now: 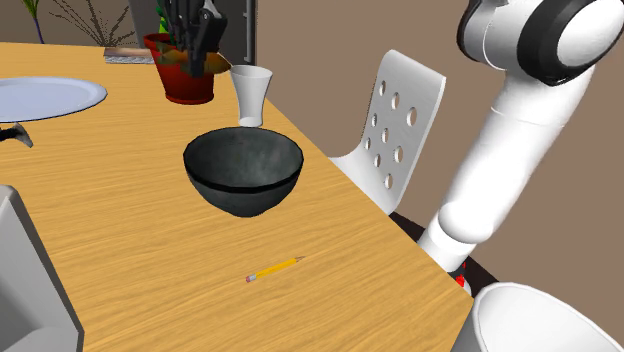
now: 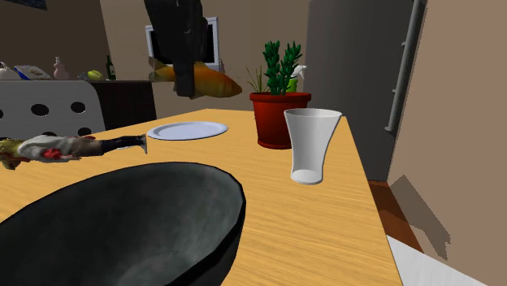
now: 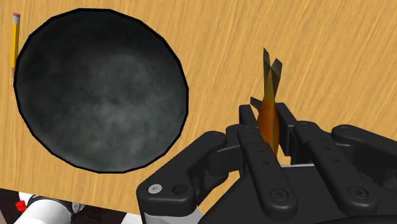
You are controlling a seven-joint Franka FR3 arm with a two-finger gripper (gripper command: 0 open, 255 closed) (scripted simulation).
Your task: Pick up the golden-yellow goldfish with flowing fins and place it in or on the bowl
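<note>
One orange-gold goldfish (image 3: 270, 86) with a brownish forked tail, clasped between the all-black gripper's (image 3: 267, 114) jaws, above the light wooden table (image 3: 350, 51), beyond the dark grey round bowl (image 3: 95, 89).

The shoulder view looks down over the wooden table (image 1: 120, 250) from beside the arm (image 1: 500, 150). The second exterior view sits low, close to the dark bowl (image 2: 122, 219); the wrist view looks straight down on it.

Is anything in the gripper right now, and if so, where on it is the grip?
Yes. The gripper holds the goldfish. The fingers clasp the sides of its orange-gold body at about the middle, and its forked tail points away from the hand.
</note>
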